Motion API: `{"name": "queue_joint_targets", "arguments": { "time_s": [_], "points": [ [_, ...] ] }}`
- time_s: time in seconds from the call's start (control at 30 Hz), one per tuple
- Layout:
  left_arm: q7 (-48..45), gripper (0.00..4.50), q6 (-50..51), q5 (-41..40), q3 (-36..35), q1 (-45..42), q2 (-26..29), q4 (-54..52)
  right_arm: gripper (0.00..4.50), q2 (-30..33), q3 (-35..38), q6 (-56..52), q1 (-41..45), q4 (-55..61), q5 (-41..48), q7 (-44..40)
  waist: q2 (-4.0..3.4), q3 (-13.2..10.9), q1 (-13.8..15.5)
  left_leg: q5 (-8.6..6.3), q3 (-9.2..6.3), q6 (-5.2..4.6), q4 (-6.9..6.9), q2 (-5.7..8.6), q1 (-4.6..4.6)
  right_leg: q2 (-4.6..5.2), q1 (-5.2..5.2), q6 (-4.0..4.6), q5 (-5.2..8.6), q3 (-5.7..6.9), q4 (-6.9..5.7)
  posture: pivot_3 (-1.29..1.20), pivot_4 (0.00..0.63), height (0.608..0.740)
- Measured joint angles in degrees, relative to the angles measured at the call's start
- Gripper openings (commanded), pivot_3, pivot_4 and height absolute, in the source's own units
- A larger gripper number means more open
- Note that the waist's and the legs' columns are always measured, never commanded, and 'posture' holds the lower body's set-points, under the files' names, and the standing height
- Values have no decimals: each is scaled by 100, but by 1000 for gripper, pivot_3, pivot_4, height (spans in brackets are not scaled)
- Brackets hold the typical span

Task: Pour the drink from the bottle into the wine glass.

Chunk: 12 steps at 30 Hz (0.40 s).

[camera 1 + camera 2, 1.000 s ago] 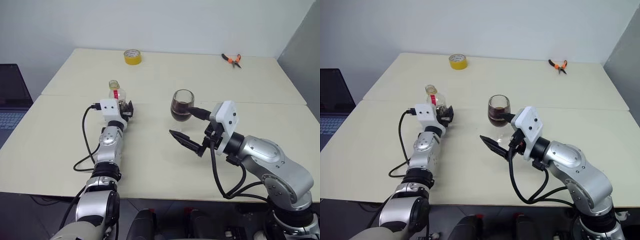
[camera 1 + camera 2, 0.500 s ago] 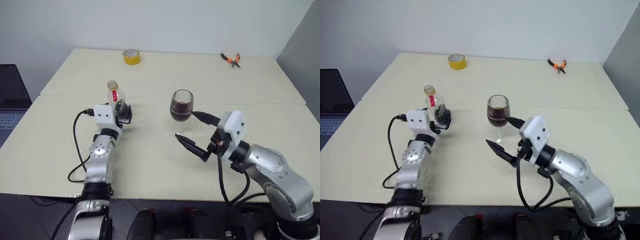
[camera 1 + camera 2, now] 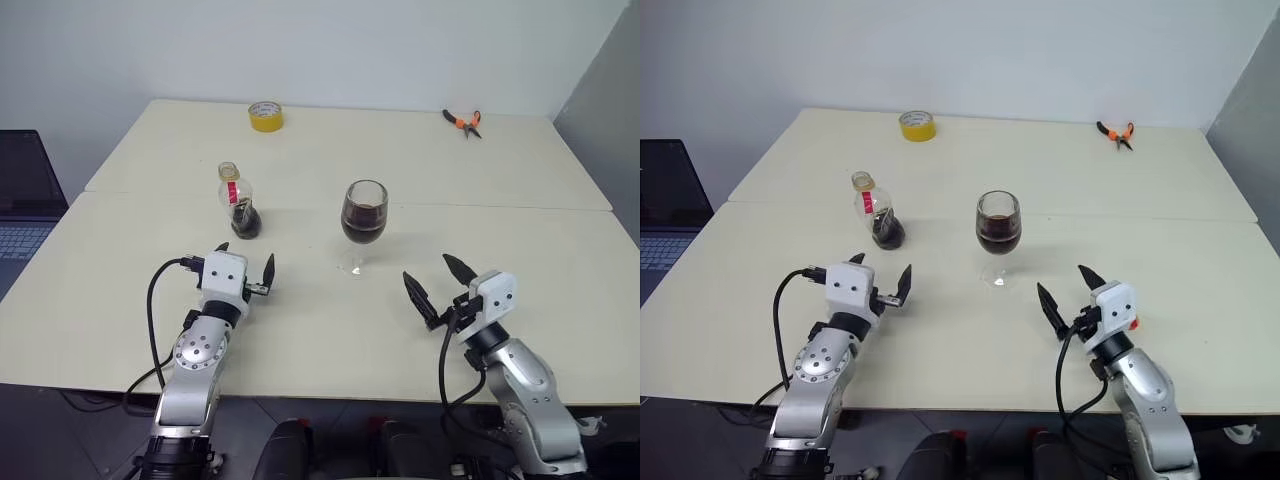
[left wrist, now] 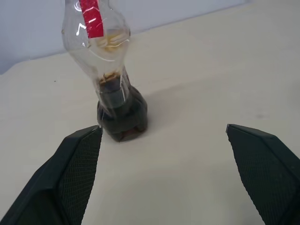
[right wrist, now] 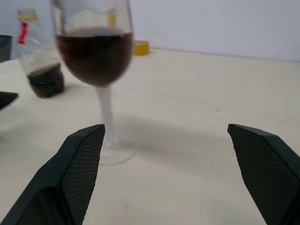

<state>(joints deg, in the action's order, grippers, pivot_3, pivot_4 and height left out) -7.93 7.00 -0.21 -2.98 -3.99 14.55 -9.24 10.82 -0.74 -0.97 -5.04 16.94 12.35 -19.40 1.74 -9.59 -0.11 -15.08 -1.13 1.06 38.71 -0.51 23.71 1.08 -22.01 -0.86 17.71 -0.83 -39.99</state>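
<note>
Since a second earlier, both arms had been drawn back toward the near edge of the table [image 3: 120,330]: the left gripper [image 3: 246,262], which had been close around the bottle [image 3: 238,203], was pulled clear of it, and the right gripper [image 3: 432,280], which had been just beside the wine glass [image 3: 363,220], was lowered and moved off to the right. The bottle and the glass were left where they had stood.

Nearest the front edge, the left gripper was held just above the tabletop with its two black fingers spread wide and nothing between them, pointed toward the bottle. To the right, at about the same depth, the right gripper was held with its fingers likewise wide apart and empty, aimed toward the glass.

Farther in, near the table's middle, the wine glass was standing upright on its foot, its bowl roughly half filled with the dark drink [image 5: 96,54]. To its left and well apart from it, the bottle was standing upright, uncapped, with only a small amount of dark liquid left at its base and a red label on the neck.

Toward the far edge, a yellow tape roll [image 3: 265,114] was lying left of centre, and orange-handled pliers [image 3: 464,121] were lying near the far right corner.
</note>
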Motion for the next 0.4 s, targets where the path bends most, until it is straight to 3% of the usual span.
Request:
{"name": "queue_joint_targets", "arguments": {
  "time_s": [0.17, 0.4],
  "points": [
    [36, 4483, -4, -169, -131, -15, -208, 115, 4500, -361, 204, 537, 308, -927, -260, 523, -3, 1, -1, 0, 1, 0, -2, -1, 0, 0, -2, 0, 0, -1, 0, 0, 150, 740],
    [-5, 4483, -139, -240, -193, -14, -254, 223, 4500, -486, 249, 828, 409, -1379, -354, 708, -5, 2, -1, 0, 2, 0, -2, -1, 0, 0, -2, 0, 0, -2, 0, 0, 150, 740]
  ]
}}
